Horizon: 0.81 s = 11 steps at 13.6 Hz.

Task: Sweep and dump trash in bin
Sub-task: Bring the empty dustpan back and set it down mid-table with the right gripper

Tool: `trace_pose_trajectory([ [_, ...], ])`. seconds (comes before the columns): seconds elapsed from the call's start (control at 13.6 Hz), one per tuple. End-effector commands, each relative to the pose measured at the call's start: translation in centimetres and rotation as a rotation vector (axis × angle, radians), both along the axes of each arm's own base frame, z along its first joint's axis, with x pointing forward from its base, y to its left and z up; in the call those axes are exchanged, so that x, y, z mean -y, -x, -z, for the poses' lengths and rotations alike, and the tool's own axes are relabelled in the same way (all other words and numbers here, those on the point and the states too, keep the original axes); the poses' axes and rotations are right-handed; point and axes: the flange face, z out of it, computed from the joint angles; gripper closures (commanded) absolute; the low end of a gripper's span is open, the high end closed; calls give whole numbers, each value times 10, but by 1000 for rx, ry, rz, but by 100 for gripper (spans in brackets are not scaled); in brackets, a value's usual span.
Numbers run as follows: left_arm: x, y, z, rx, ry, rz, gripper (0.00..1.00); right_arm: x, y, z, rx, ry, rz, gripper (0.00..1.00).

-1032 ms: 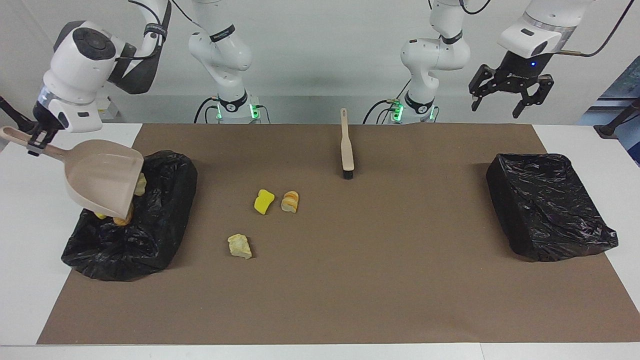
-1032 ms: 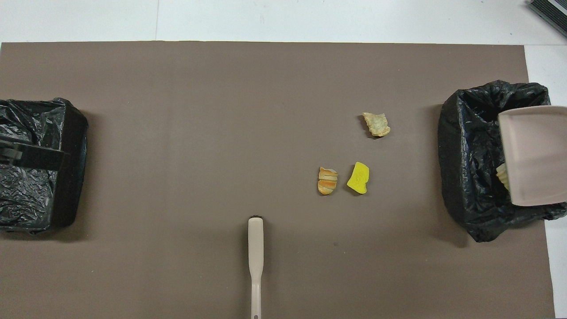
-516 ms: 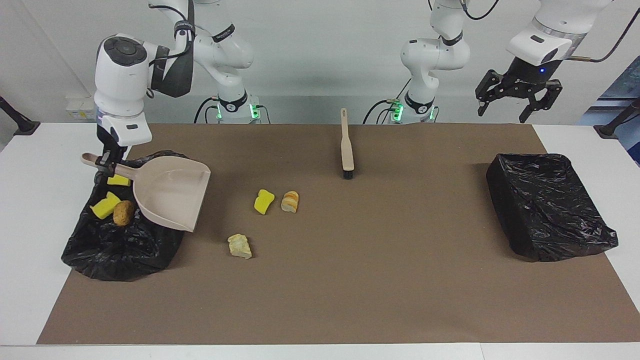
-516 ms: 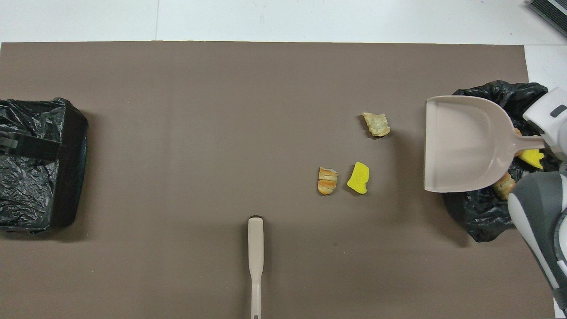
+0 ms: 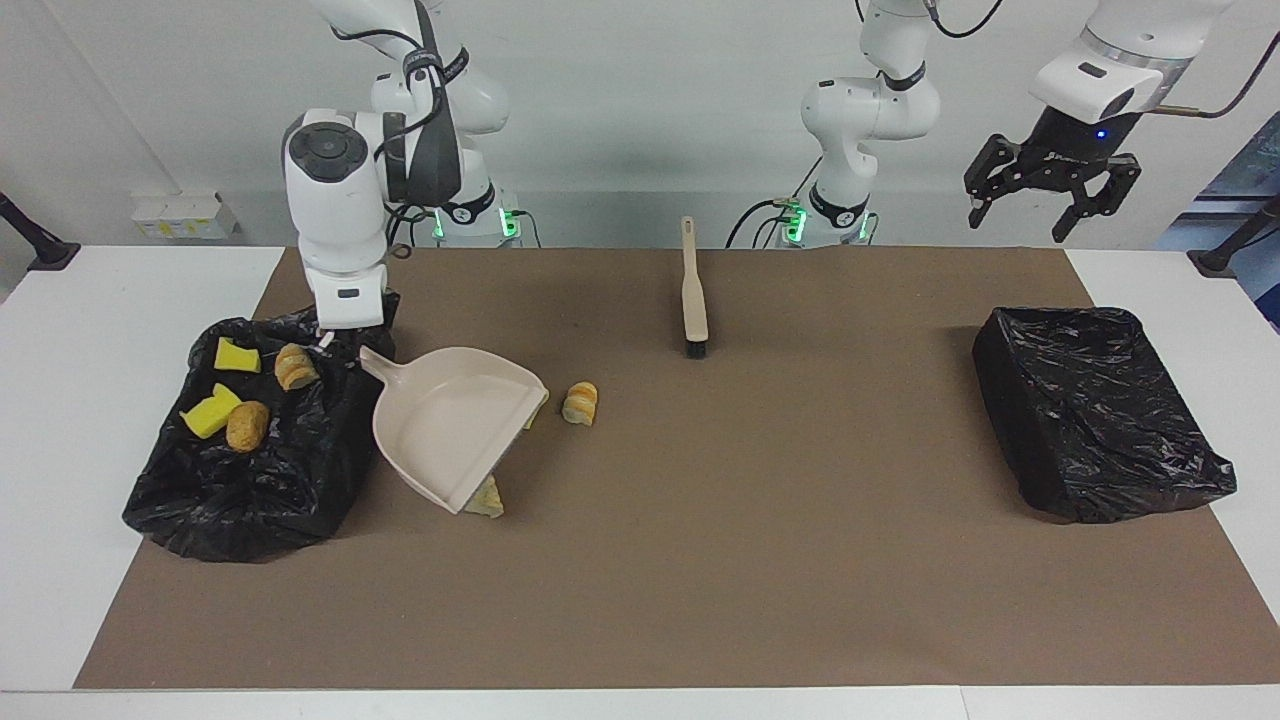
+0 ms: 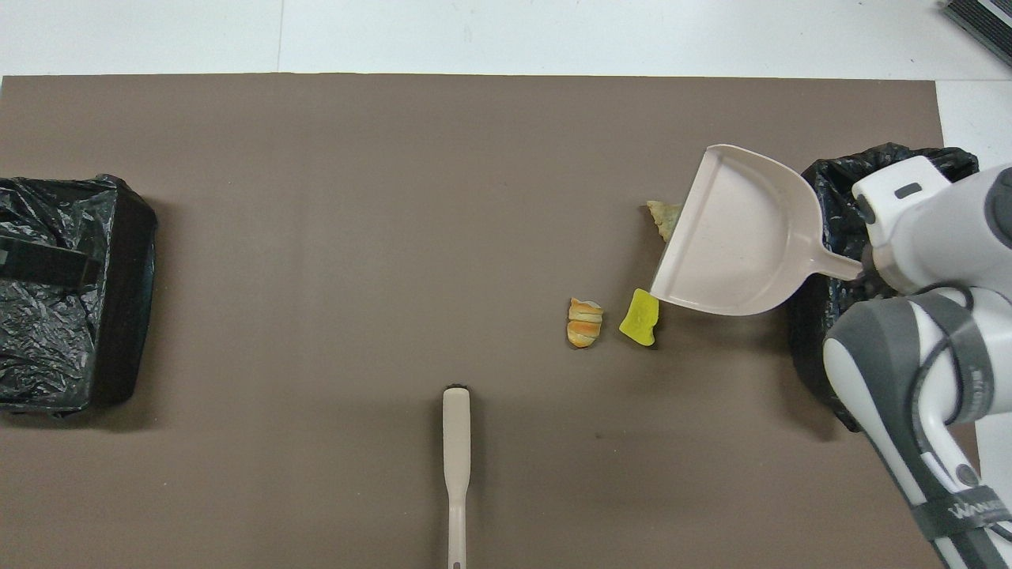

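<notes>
The right gripper (image 5: 345, 335), its jaws clenched on the handle of the empty dustpan (image 5: 455, 425), holds it well above the tabletop (image 5: 700, 560) beside three scraps of trash (image 6: 585, 322) lying between the two bins. Four scraps already lie in the bin (image 5: 250, 470) at the right arm's end. The left gripper (image 5: 1050, 195) waits above the other bin (image 5: 1095, 410), jaws released. Next, I judge, it must fetch the brush (image 5: 692, 295) and sweep the rest in.

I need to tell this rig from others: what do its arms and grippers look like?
Both arms are glossy white with dark grey joint sections, black cables along them and green lights at the bases. The left gripper is black with splayed links and a small blue light above.
</notes>
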Motion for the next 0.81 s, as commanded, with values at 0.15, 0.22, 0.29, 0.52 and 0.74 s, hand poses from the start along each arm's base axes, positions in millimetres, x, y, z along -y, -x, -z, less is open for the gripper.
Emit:
trace_pose_trajectory([
  [0.15, -4, 4, -5, -6, -12, 9, 0, -85, 2, 20, 14, -106, 286, 100],
  [0.22, -4, 4, -5, -8, -12, 7, 0, -101, 0, 30, 11, -110, 348, 100],
  [0.29, -4, 4, -5, -6, -12, 9, 0, -122, -2, 38, 13, -110, 396, 100],
  [0.52, -4, 4, -5, -8, -12, 9, 0, -166, -7, 39, 4, -176, 614, 100],
  [0.74, -4, 4, -5, -8, -12, 7, 0, -223, -7, 44, -24, -230, 785, 100],
])
